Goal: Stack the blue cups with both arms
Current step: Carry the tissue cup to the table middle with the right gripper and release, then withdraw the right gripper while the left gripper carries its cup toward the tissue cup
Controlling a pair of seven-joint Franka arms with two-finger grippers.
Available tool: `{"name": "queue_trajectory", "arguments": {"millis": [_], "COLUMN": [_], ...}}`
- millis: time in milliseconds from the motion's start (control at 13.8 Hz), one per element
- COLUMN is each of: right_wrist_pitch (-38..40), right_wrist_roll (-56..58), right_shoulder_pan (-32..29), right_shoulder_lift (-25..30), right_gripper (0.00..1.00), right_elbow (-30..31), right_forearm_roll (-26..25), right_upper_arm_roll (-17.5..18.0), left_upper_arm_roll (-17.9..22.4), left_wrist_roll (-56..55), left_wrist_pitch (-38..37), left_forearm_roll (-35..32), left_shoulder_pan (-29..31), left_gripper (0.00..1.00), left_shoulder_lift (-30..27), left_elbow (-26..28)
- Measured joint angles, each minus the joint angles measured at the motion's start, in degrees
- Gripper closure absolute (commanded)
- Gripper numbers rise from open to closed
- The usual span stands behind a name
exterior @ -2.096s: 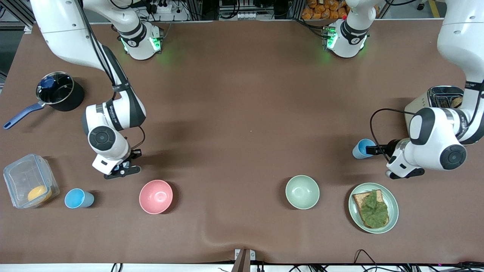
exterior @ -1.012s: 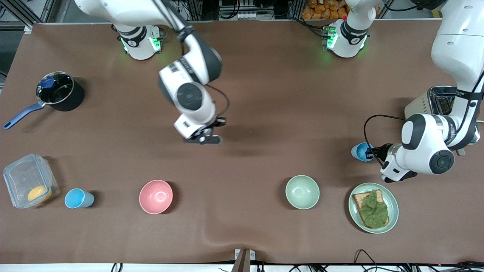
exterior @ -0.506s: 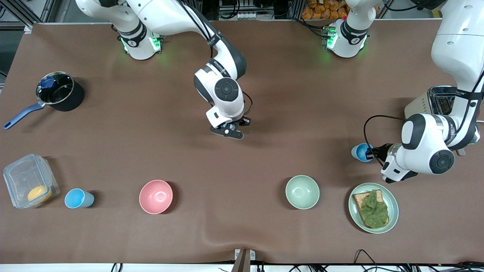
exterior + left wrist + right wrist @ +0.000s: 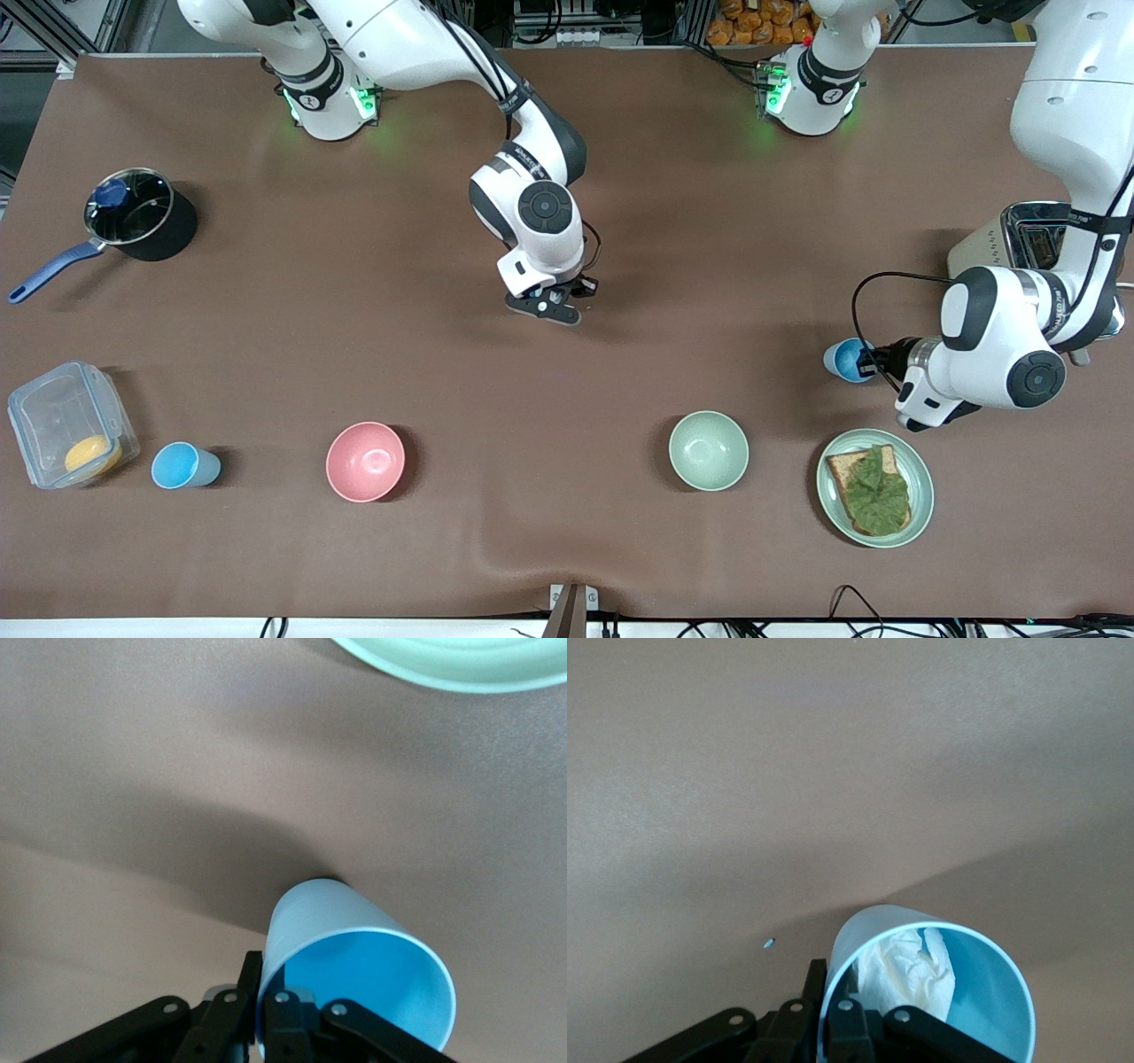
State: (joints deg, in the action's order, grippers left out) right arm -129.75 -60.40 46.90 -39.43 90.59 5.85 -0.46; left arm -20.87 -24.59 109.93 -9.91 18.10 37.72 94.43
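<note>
Right gripper over table middle, clamped on blue cup with crumpled paper inside. Left gripper clamped on rim of second blue cup near sandwich plate, likely readying stack. Third blue cup stands beside plastic container.

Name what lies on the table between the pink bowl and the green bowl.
Nothing: in the front view, only bare brown table runs from the pink bowl to the green bowl.

White jointed arms with black joint bands, black cables and green-lit bases.
</note>
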Motion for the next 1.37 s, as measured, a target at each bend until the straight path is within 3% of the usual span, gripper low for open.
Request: {"name": "queue_trajectory", "arguments": {"millis": [72,434,651,1012,1373], "right_wrist_pitch": [-1.28,-3.0,7.2,26.34,36.56], "right_wrist_roll": [-0.83,-5.39,-3.28,14.95,39.54], "right_shoulder_pan": [0.02,0.04,-0.87,-10.85,-25.84], "right_shoulder_lift": [-0.33,-0.64,0.2,5.76,12.11], "right_gripper": [0.0,0.0,0.0,0.0,0.0], "right_elbow": [0.0,-2.38,-7.39,-14.83,-14.39], "right_forearm_roll": [0.04,-0.07,-0.22,-0.3,-0.32], "right_upper_arm_roll": [0.0,-0.42,-1.4,-2.21,-2.42], "left_upper_arm_roll": [0.0,-0.05,-0.13,-1.04,-11.6], "left_wrist_roll": [-0.01,-0.56,-2.56,-6.96,-25.3], "left_wrist_pitch": [0.05,0.45,2.34,3.78,3.59], "left_forearm_roll": [0.0,0.0,0.14,5.63,5.67], "left_shoulder_pan": [-0.01,-0.34,-0.48,-0.34,-2.57], "left_gripper": [0.97,0.97,0.97,0.97,0.97], "left_shoulder_lift": [0.0,0.0,-0.13,-4.47,-6.07], "left_elbow": [0.0,-0.01,-0.22,-2.57,-2.48]}}
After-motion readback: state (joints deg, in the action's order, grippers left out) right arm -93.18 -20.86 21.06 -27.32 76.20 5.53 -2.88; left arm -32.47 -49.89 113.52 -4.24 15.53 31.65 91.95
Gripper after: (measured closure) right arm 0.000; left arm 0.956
